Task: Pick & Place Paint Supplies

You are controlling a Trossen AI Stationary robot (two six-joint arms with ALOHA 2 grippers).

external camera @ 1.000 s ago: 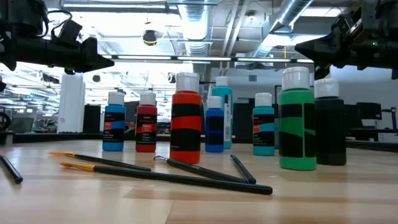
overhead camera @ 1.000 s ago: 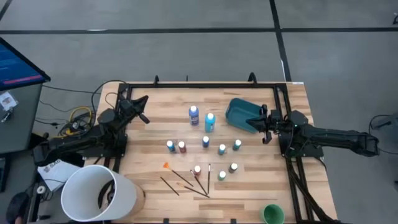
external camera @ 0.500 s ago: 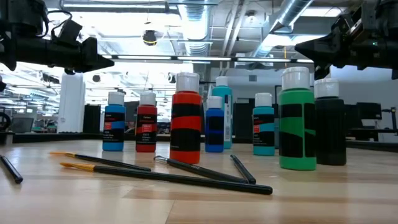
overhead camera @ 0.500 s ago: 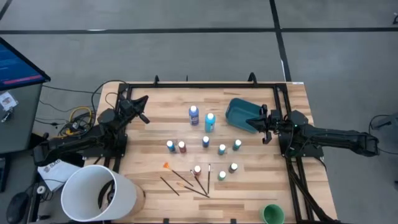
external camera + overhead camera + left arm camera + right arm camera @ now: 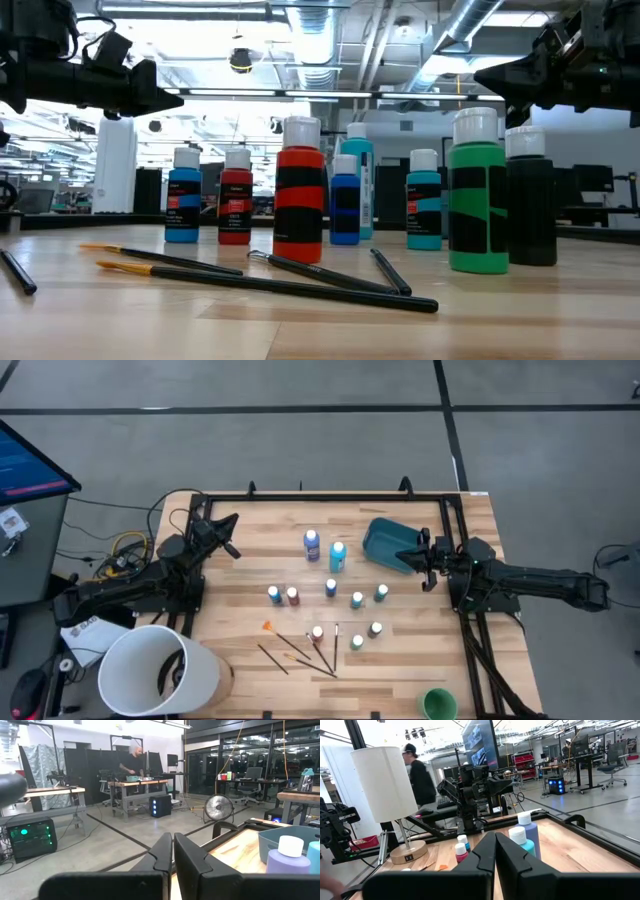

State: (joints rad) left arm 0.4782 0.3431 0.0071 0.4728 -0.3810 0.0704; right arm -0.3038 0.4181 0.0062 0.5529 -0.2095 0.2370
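Note:
Several small white-capped paint bottles stand upright on their bases mid-table. Two taller ones stand behind them. In the low view a red, a green and a dark bottle are nearest. Thin brushes lie flat on the wood near the front. My left gripper hovers shut at the far left, above the table. My right gripper hovers shut at the right, beside the teal tub. Neither touches anything.
A teal tub lies tilted at the far right, just in front of my right gripper. A big white lamp stands on the table's near left corner. A small green cup sits at the near right edge. A black frame rail borders the table.

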